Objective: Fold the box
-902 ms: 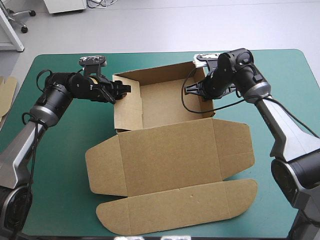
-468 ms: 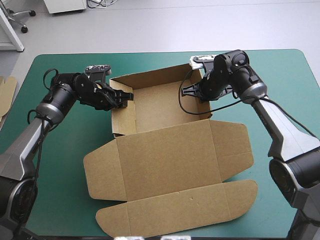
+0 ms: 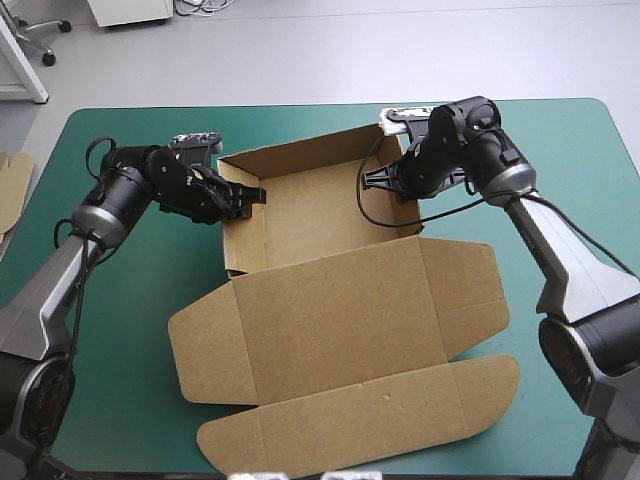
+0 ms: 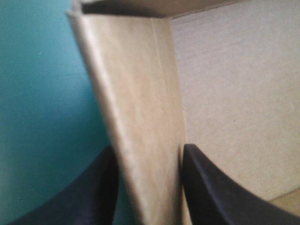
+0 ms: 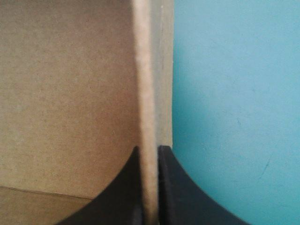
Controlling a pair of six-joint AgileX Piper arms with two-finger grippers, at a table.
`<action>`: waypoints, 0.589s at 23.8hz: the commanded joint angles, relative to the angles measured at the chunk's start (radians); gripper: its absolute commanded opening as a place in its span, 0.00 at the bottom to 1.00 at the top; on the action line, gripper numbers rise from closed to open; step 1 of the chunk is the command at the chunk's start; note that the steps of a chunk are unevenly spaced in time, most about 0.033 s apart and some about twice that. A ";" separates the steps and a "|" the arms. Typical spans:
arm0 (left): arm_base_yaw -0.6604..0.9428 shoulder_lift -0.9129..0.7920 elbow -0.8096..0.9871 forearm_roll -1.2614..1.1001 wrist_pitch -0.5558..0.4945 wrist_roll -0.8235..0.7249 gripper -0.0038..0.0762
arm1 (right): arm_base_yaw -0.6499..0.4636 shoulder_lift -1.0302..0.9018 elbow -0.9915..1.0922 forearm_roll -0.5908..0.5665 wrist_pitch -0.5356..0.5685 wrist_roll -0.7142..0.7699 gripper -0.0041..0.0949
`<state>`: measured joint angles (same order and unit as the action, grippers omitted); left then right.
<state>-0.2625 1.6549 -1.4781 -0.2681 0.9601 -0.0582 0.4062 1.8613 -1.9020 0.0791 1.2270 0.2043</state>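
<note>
The brown box [image 3: 335, 300] lies mid-table as an open tray with three walls raised at the back. Its lid and flaps [image 3: 350, 430] lie flat toward the front edge. My left gripper [image 3: 248, 194] is closing on the tray's left wall. In the left wrist view that thick folded wall [image 4: 140, 117] fills the gap between the black fingers [image 4: 208, 192]. My right gripper [image 3: 380, 180] is shut on the right wall. The right wrist view shows that wall's thin edge [image 5: 146, 93] pinched between the fingers [image 5: 171, 187], with the tray's inside to one side and the cover to the other.
The teal-green cover [image 3: 570, 150] shows bare to the right of the box and along the left [image 3: 120, 330]. More brown board [image 3: 12, 190] pokes in at the table's left edge. The front flap reaches close to the table's near edge.
The left gripper has come lower at the left wall and its jaws have narrowed. The right gripper shifted slightly left with its wall. The flat lid slid a little.
</note>
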 commanded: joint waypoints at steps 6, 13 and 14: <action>-0.006 -0.044 -0.027 -0.084 -0.004 0.067 0.03 | -0.003 -0.057 -0.039 0.080 -0.063 0.007 0.01; -0.006 -0.046 -0.066 -0.083 -0.061 0.067 0.03 | -0.003 -0.057 -0.039 0.069 -0.033 0.011 0.01; -0.006 -0.046 -0.075 -0.075 -0.066 0.067 0.03 | -0.003 -0.055 -0.039 0.066 -0.015 0.011 0.01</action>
<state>-0.2528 1.6578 -1.5003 -0.2477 0.9453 -0.0248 0.4010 1.8613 -1.9057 0.0806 1.2448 0.2150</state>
